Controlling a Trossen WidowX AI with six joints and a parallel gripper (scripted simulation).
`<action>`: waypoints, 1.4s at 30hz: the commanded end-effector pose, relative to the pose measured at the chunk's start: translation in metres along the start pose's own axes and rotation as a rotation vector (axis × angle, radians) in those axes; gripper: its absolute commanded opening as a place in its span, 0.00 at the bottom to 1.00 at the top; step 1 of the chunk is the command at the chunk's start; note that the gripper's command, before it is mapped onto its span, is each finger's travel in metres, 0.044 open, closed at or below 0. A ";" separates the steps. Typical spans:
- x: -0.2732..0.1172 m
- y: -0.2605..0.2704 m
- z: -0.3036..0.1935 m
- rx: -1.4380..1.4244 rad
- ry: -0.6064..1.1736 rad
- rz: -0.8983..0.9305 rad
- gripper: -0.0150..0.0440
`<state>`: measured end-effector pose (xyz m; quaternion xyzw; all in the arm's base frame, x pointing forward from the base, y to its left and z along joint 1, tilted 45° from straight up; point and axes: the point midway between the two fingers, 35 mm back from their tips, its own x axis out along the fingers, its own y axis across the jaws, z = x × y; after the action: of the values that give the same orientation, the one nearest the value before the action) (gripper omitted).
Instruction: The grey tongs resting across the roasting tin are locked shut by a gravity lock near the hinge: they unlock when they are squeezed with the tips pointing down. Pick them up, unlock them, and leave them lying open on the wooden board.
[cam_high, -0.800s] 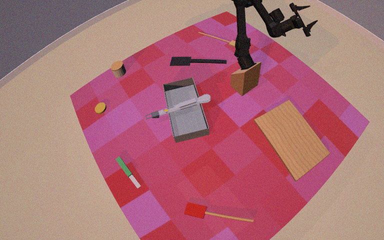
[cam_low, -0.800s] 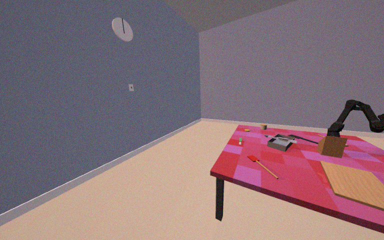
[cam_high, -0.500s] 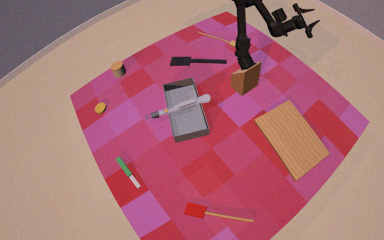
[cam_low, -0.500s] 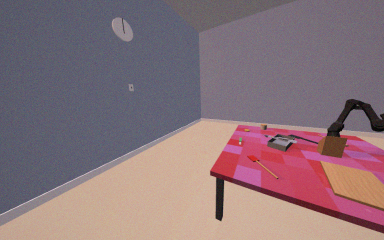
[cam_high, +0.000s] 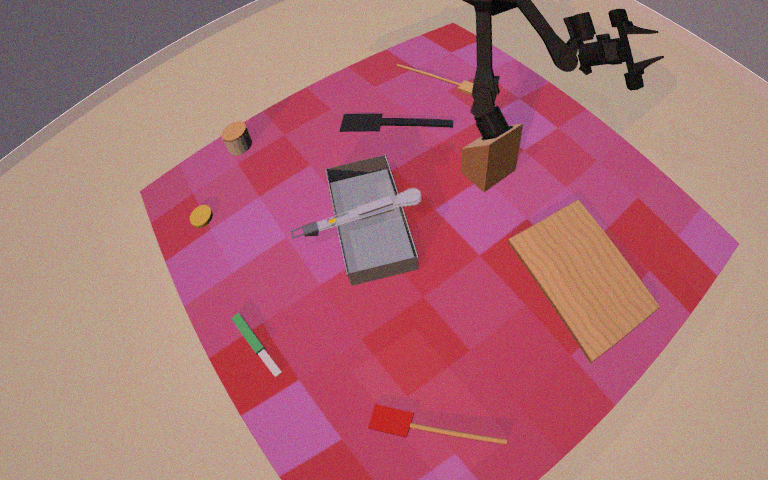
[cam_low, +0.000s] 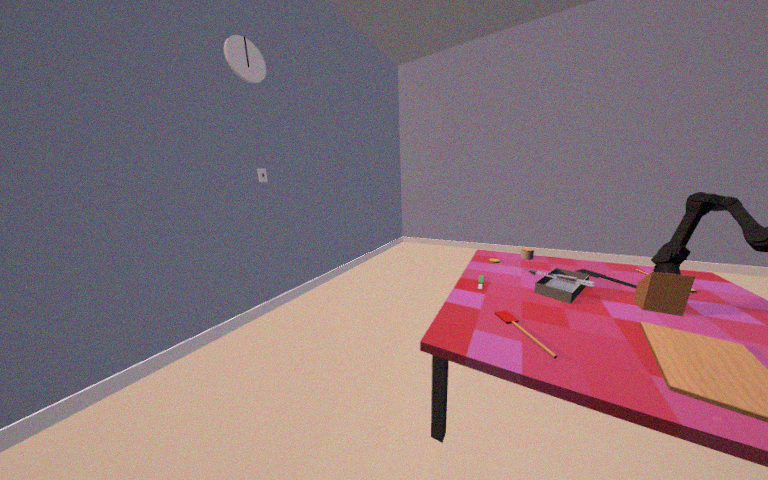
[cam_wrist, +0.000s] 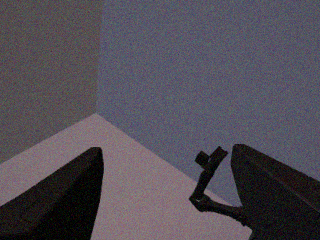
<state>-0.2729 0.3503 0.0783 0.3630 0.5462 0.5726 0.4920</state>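
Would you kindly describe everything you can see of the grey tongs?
The grey tongs are slim and look like light metal, with a rounded hinge end, a small yellow mark along the arms and darker tips. Their arms lie close together, so they appear shut. They rest roughly level, diagonally across the roasting tin, bearing on both long rims, the hinge end overhanging one side and the tips the other, above the checked cloth. Nothing else touches them; the gripper is far off.

Arm (cam_high: 485, 73) raised, elbow bent; end effector (cam_high: 651, 45) aloft, jaws partly apart, holding nothing.
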 end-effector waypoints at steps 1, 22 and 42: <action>0.020 -0.018 0.046 -0.052 -0.116 -0.077 0.69; 0.033 -0.098 0.242 -0.198 -0.506 -0.488 0.69; -0.060 -0.184 0.440 -0.157 -0.855 -1.065 0.69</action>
<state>0.1486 0.4144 -0.0265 0.2247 0.3727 0.1577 0.8864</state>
